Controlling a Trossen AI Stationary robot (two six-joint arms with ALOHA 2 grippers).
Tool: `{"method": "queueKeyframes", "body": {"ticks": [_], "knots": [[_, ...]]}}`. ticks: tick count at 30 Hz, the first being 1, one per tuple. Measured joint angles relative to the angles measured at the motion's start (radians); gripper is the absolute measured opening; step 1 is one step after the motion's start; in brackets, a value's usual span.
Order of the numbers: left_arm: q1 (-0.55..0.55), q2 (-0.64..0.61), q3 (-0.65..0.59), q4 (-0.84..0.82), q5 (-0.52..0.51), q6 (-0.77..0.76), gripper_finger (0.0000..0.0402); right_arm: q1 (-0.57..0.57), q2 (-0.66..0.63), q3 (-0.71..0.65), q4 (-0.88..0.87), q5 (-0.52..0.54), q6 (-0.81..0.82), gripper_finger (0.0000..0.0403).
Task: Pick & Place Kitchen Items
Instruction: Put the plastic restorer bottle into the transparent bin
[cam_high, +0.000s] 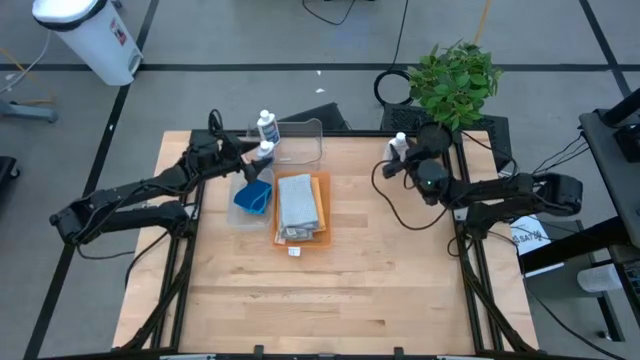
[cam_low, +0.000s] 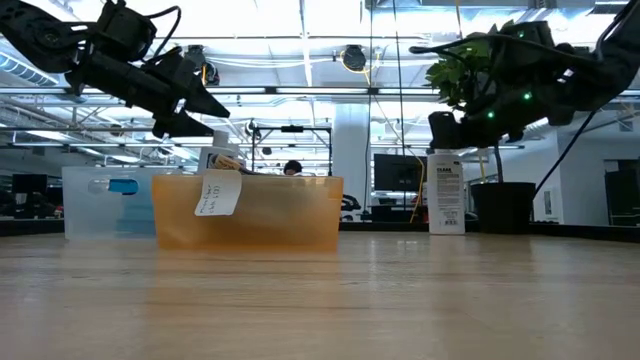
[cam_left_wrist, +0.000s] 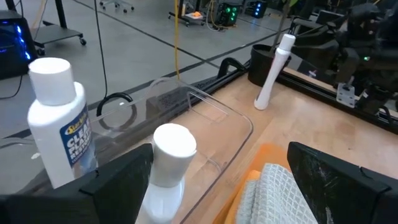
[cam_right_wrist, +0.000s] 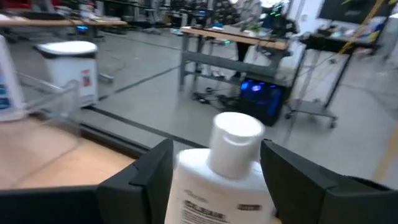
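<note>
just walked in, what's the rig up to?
Two-arm pick-and-place. The right claw straddles a small white blue-labelled bottle at the table's far right edge, fingers either side; a firm grip isn't confirmed. The left claw hangs open over a second white bottle in the clear plastic tub. The grey folded cloth lies on the orange cloth mid-table.

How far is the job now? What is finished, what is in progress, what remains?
Done: one bottle stands in the clear tub.
In progress: the right pincer straddles the far-right bottle; the open left pincer straddles another bottle in the tub.
Left: the grey cloth on the orange cloth and the blue sponge in a clear tub.
</note>
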Motion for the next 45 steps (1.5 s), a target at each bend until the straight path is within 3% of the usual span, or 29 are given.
{"method": "queueKeyframes", "body": {"ticks": [3,13,18,22,30,45], "knots": [[-0.004,0.0,0.0,0.001,0.0,0.0,0.0374,-0.026,0.001,0.0,0.0,-0.058,0.02,0.0212],[-0.004,0.0,0.0,0.002,-0.001,0.002,0.0374,-0.063,0.001,0.0,0.041,-0.072,0.015,0.0212],[-0.004,0.0,0.0,0.003,-0.002,0.008,0.0374,-0.101,0.006,0.0,0.045,-0.149,0.02,0.0202],[-0.004,0.0,0.0,0.004,-0.002,0.008,0.0374,-0.124,0.03,0.0,0.046,-0.203,0.044,0.0175],[-0.004,0.0,0.0,0.003,-0.002,0.008,0.0374,-0.127,0.048,0.0,0.063,-0.228,0.032,0.0079],[-0.004,0.0,0.0,0.005,0.0,-0.011,0.0374,-0.054,0.049,0.0,0.115,-0.772,0.064,0.0079]]}}
